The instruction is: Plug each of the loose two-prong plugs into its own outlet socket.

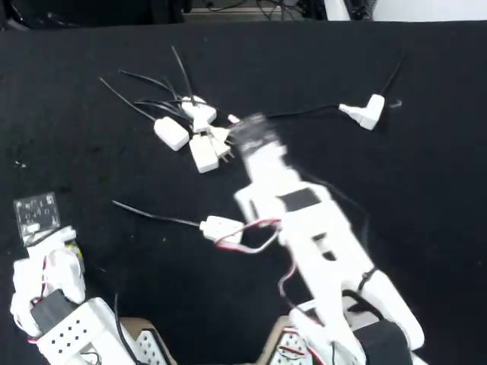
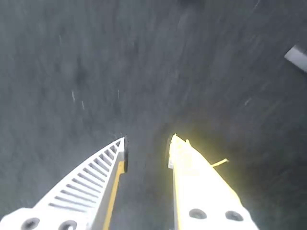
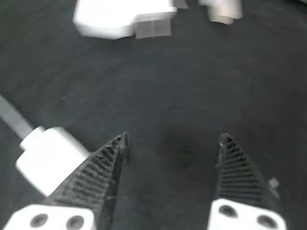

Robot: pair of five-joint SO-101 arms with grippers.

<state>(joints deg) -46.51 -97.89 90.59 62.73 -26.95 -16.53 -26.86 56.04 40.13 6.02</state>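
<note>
Several white plugs (image 1: 194, 133) with black cords lie bunched at the back middle of the black table. A single plug (image 1: 221, 228) lies nearer the front and another (image 1: 365, 111) at the back right. My right gripper (image 1: 252, 134) hangs just right of the bunch. In its wrist view the right gripper (image 3: 172, 141) is open over bare cloth, with one white plug (image 3: 48, 158) beside a black finger (image 3: 112, 153) and two more plugs (image 3: 120, 19) (image 3: 221, 8) farther off. My left gripper (image 2: 147, 141) is open over bare cloth with nothing between its fingers.
The left arm (image 1: 46, 281) sits at the front left corner, with a small dotted board (image 1: 36, 213) above it. A red and white wire (image 1: 251, 228) of the right arm hangs over the single plug. A pale object (image 2: 297, 57) shows at the left wrist view's edge.
</note>
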